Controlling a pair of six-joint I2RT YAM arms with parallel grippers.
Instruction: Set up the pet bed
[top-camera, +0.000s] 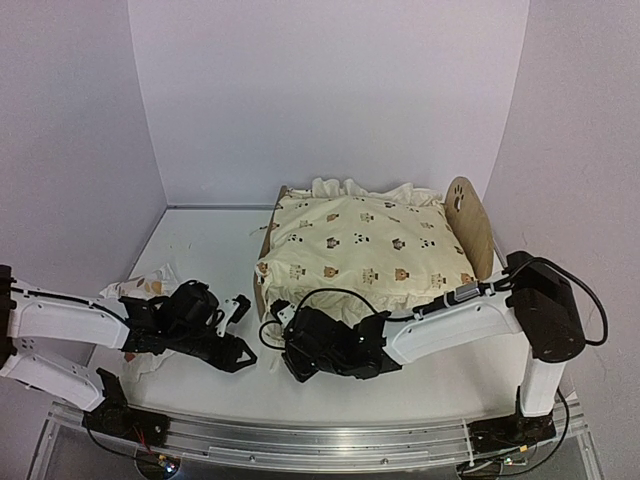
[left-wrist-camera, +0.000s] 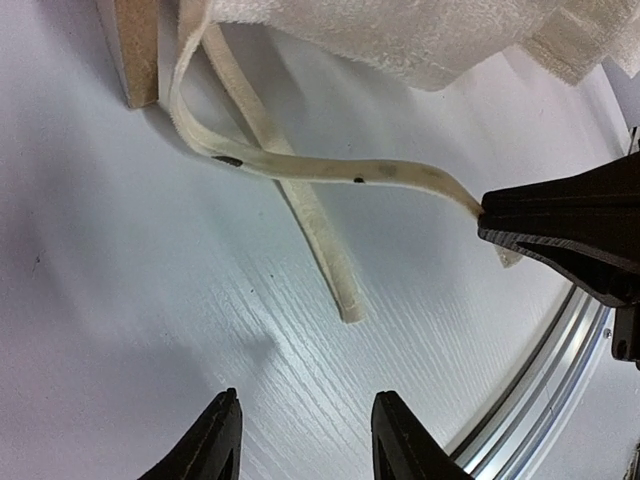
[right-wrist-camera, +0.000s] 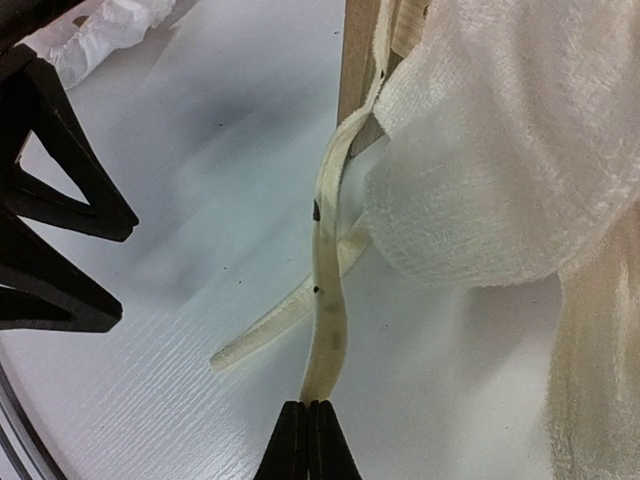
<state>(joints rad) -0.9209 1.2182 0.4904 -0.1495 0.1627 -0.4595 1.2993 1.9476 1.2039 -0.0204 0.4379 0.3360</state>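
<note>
Two ties (left-wrist-camera: 320, 170) from the cushion (top-camera: 360, 245) trail by the near left leg (left-wrist-camera: 135, 50) of the bed (top-camera: 470, 215), set centre-right; our right gripper (right-wrist-camera: 308, 410) pinches one, so we should close the spread left gripper (left-wrist-camera: 306, 405) low on the other

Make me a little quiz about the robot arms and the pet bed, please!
1. True or false: the cushion lies on the pet bed.
2. Which one pinches the tie? A) left gripper B) right gripper C) neither
3. Fill the gap: the left gripper's jaws stand ___, holding nothing.
Key: 1 true; 2 B; 3 open.
</note>
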